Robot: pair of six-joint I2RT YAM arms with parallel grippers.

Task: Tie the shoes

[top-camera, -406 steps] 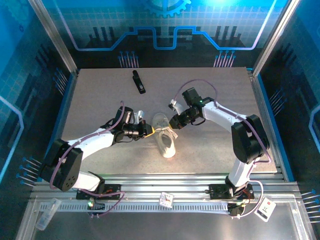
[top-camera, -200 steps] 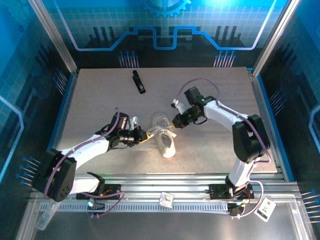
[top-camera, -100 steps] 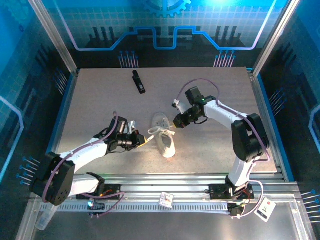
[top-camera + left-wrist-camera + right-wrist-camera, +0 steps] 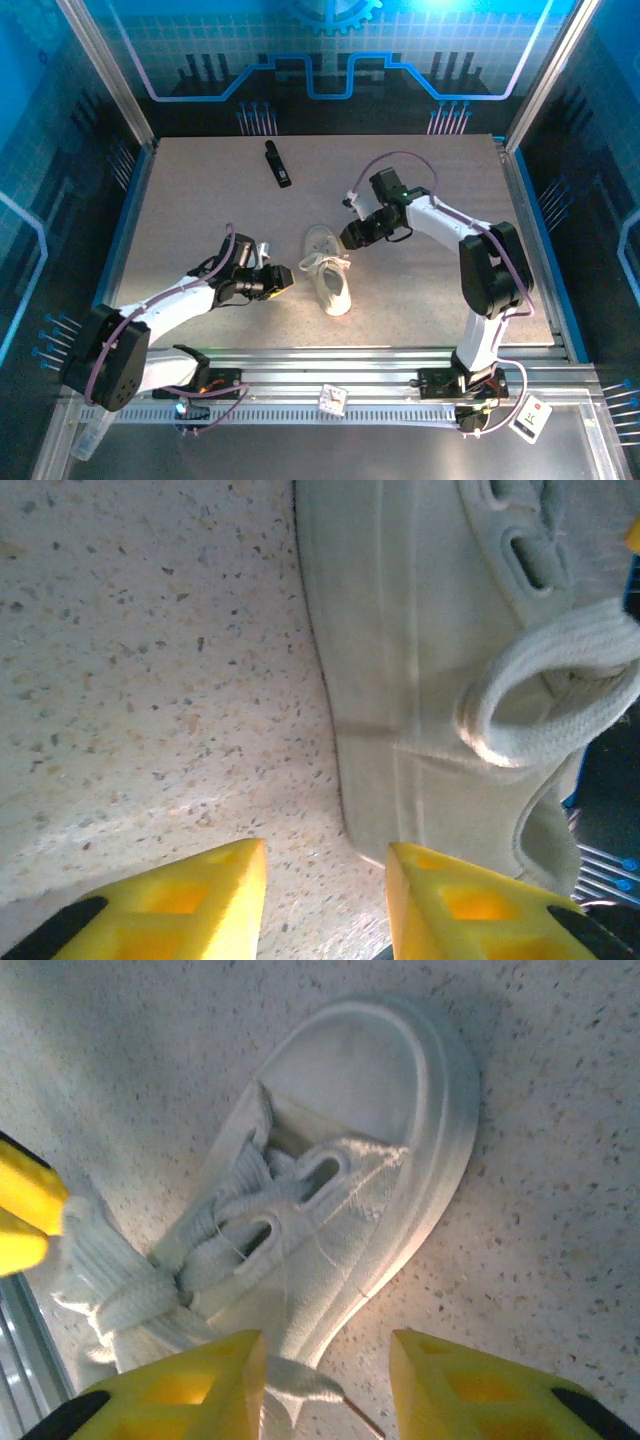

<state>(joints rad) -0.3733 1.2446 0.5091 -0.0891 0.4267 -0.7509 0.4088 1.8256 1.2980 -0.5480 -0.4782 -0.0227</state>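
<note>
The small white sneaker (image 4: 327,272) lies mid-table, toe toward the far side, with its off-white laces (image 4: 322,263) bunched in loops across the top. My left gripper (image 4: 283,278) sits just left of the shoe, open, with bare table between its yellow fingers (image 4: 225,880). In the left wrist view the shoe's side wall (image 4: 400,660) and a lace loop (image 4: 540,695) are close by on the right. My right gripper (image 4: 347,238) hovers at the toe, open. In the right wrist view the sneaker (image 4: 350,1150) lies ahead, and a lace end (image 4: 300,1380) rests against the left finger, not clamped.
A small black bar-shaped object (image 4: 277,163) lies at the far left of the speckled tabletop (image 4: 430,300). Metal frame posts and blue panels wall in the table on the left, right and back. Open surface stretches to the right of and in front of the shoe.
The left gripper has let go of the lace it was pulling leftward and now stands open. The taut lace has slackened back onto the shoe. The right gripper shifted slightly toward the toe.
</note>
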